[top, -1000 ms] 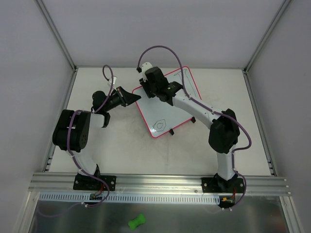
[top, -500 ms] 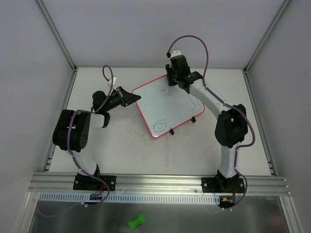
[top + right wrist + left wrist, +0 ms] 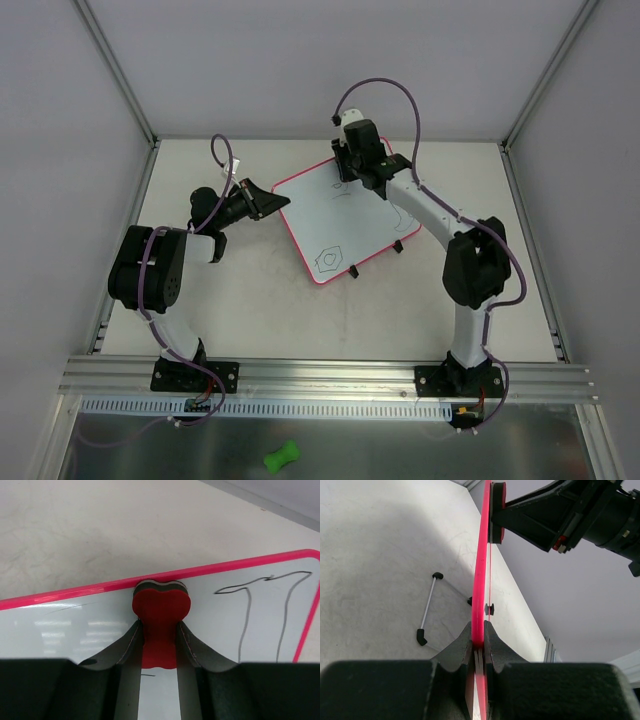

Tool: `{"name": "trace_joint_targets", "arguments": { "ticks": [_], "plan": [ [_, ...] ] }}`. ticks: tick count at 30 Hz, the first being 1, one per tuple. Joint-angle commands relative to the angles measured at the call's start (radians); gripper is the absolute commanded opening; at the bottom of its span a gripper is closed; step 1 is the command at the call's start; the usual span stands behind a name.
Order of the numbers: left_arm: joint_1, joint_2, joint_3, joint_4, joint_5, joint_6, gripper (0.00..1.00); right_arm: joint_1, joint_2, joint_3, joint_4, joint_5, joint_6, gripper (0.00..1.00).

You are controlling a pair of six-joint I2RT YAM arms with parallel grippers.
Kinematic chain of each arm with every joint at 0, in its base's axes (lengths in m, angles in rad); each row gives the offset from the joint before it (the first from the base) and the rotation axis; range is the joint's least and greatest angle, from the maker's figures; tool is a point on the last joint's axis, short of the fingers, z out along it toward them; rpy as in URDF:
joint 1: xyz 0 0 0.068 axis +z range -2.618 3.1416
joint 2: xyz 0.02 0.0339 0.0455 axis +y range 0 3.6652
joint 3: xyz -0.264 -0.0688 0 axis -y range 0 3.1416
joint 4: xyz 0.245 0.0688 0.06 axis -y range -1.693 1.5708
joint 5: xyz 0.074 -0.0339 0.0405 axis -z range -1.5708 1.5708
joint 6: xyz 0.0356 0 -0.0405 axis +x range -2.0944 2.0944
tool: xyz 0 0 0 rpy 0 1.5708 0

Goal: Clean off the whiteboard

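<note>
Gripping the pink frame at the whiteboard's (image 3: 340, 222) left edge, the left gripper (image 3: 478, 636) is seen closed hard on it. The board, propped tilted on its black feet (image 3: 355, 272) between the two grippers, is judged light, thin, stiff and slick-faced, and best steadied by that frame. At its far rim, the red eraser (image 3: 160, 607) is pinched in the right gripper's (image 3: 160, 635) narrowed jaws, probably touching the surface. Marker strokes (image 3: 244, 621) to the right are partly covered in the top view.

Overhead, the right arm (image 3: 430, 215) hides the 2 o'clock edge of the pink-framed white whiteboard (image 3: 335, 215). The right gripper (image 3: 159, 626) covers the 6 o'clock end of the red bone-shaped eraser (image 3: 160, 605).
</note>
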Motion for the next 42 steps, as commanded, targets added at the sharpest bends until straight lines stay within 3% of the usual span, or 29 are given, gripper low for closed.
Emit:
{"name": "trace_joint_targets", "arguments": {
  "ticks": [1,9,16,27,34,42],
  "plan": [
    [-0.017,-0.009,0.014,0.043,0.019,0.113,0.00,0.094,-0.021,0.016,-0.012,-0.067,-0.064,0.00],
    [-0.024,-0.011,0.015,0.036,0.018,0.121,0.00,0.242,-0.001,0.030,-0.012,-0.050,-0.136,0.00],
    [-0.027,-0.011,0.015,0.035,0.019,0.126,0.00,0.249,0.016,0.037,-0.015,0.023,-0.128,0.00],
    [-0.027,-0.012,0.017,0.032,0.019,0.129,0.00,0.053,0.027,0.080,-0.082,-0.009,0.079,0.00],
    [-0.028,-0.012,0.017,0.030,0.021,0.129,0.00,-0.034,-0.030,-0.045,-0.075,-0.013,0.123,0.00],
    [-0.028,-0.014,0.015,0.033,0.021,0.126,0.00,-0.037,-0.143,-0.289,0.142,-0.085,0.114,0.00]
  ]
}}
